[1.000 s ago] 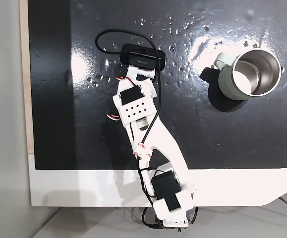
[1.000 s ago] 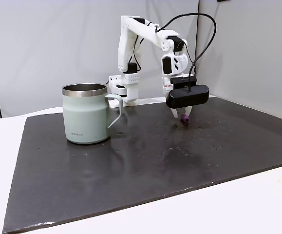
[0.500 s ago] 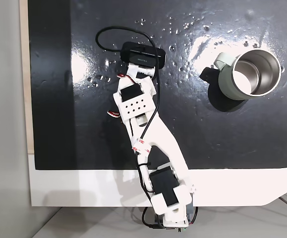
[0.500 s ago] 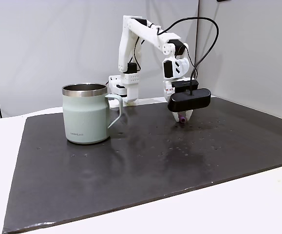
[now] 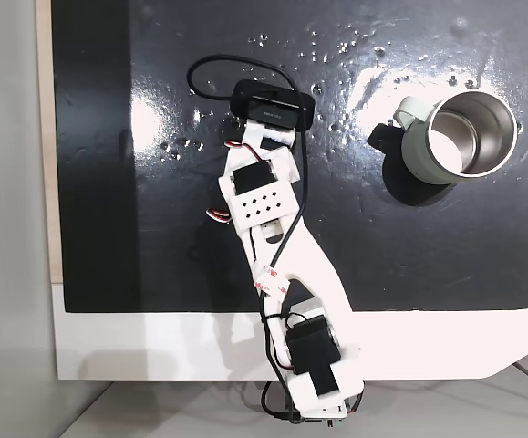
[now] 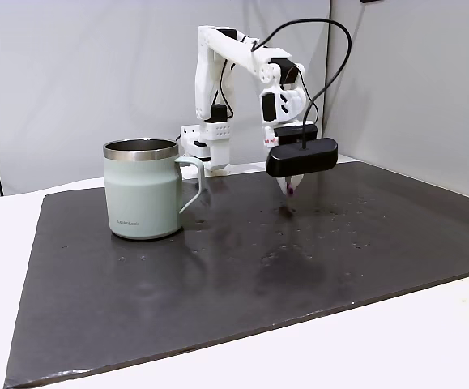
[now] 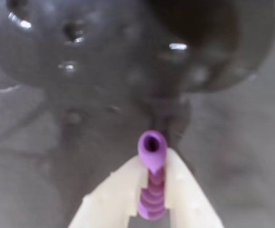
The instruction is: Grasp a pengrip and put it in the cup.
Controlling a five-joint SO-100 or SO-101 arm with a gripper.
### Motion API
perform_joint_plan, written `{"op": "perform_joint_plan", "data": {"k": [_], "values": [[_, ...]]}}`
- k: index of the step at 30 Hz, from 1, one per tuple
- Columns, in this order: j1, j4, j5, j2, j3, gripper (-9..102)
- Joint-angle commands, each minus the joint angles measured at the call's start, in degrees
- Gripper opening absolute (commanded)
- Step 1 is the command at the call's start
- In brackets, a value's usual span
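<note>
Up close, the hand (image 7: 152,190) was clenched on the pengrip (image 7: 151,175), its open end poking past the fingertips, lifted clear of the dark counter (image 6: 218,284). So the grasp looked done and the carry was in hand. Next it needed swinging across to the cup (image 6: 143,188), well apart, then releasing over its rim.

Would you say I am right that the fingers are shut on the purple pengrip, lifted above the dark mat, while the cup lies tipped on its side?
Not quite: the cup stands upright on the mat, open mouth up, as this fixed view shows. The rest holds: in the wrist view the fingers are shut on the purple pengrip, lifted above the mat.
</note>
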Motion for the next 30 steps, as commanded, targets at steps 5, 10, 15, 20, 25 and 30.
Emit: {"op": "perform_joint_plan", "data": {"k": [5, 10, 15, 20, 25, 30], "values": [[15.29, 20.04, -3.43, 5.36, -23.2, 0], [27.25, 25.49, -11.78, 3.87, -36.04, 0], [37.35, 27.86, -19.51, -2.2, -50.01, 0], [44.12, 30.06, -25.4, -9.4, -63.46, 0], [47.72, 31.29, -28.74, -16.0, -74.0, 0], [49.31, 34.89, -31.03, -19.86, -79.54, 0]]}}
